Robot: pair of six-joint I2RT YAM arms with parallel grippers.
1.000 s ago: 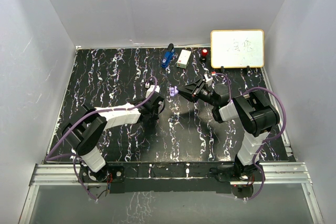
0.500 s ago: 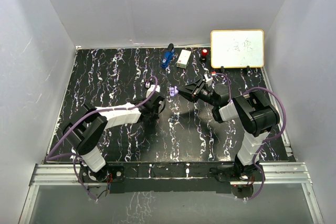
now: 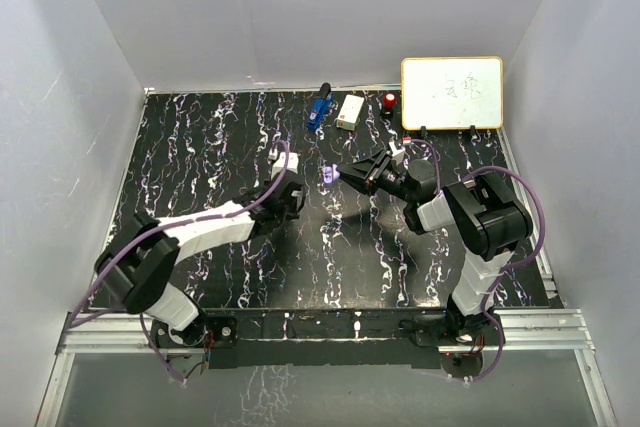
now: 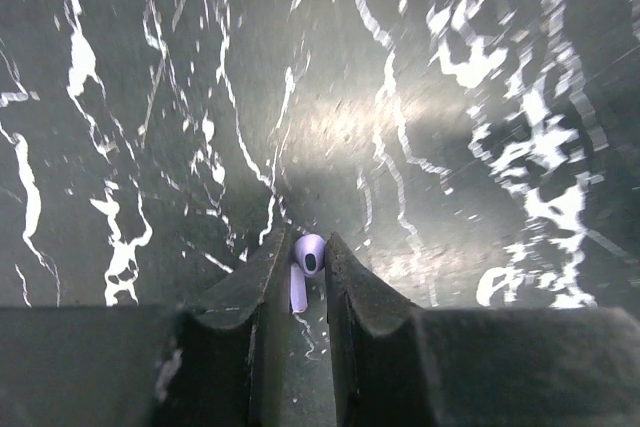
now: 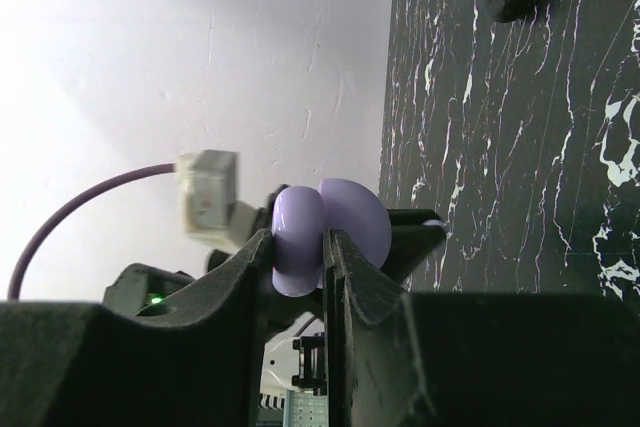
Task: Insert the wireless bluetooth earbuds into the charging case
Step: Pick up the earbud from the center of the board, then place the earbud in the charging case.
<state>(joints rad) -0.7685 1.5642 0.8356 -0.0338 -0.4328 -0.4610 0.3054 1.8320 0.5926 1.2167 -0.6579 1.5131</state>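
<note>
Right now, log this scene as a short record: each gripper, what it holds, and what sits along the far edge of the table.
left gripper: shut on lilac earbud, pinched between both fingers
right gripper: shut on lilac case, raised off the table
earbud in case: not yet; the two arms hold them apart
far edge, left to right: blue tool, white box, red object, whiteboard
</note>
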